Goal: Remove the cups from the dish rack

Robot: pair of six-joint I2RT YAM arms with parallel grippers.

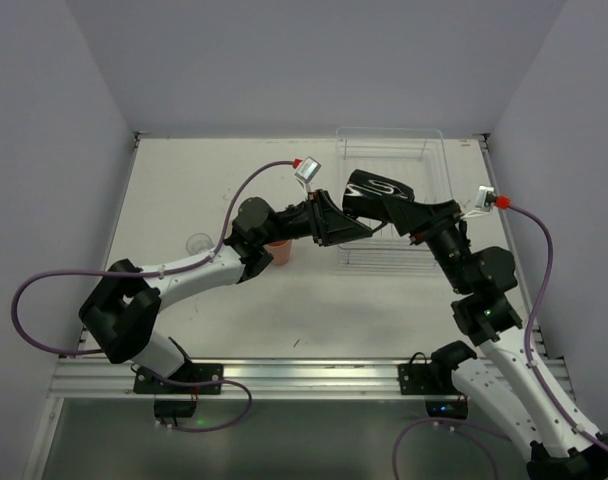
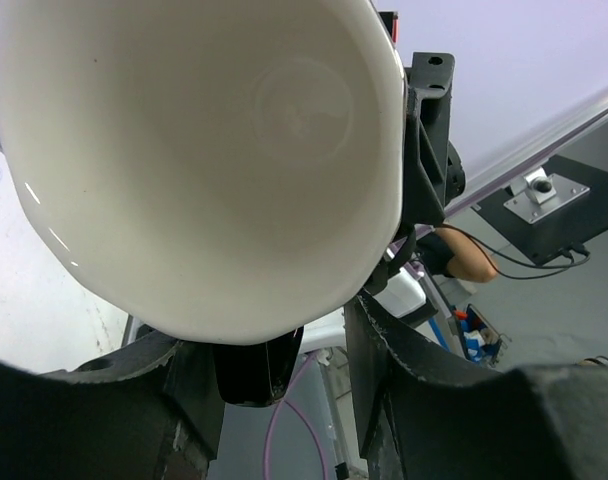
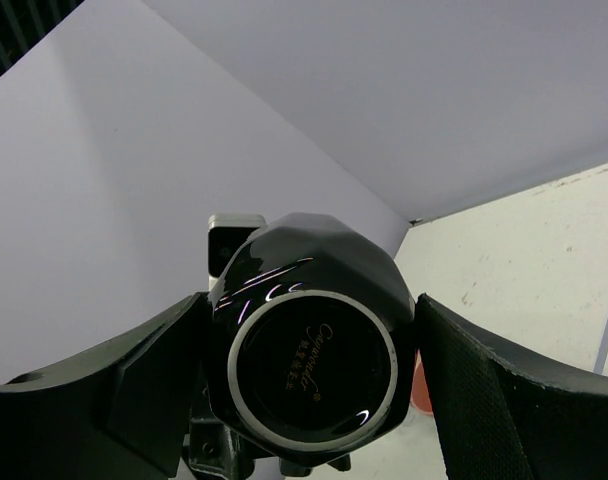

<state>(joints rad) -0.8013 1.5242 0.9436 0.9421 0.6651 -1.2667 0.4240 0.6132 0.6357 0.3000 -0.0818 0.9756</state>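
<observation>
Pink tumbler (image 1: 277,252) stands on the table (image 1: 184,190); past it the right tool (image 3: 312,385) is clamped on the black cup (image 3: 309,300), up over the dish rack (image 1: 429,150); left tool (image 1: 344,218), fingers apart, is beside it; next, I think, pass it to the left tool.

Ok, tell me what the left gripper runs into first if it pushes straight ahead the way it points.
The black cup, held in the right gripper. Its white inside fills the left wrist view, mouth toward the left gripper. The gap looks slight, though depth is unclear.
</observation>
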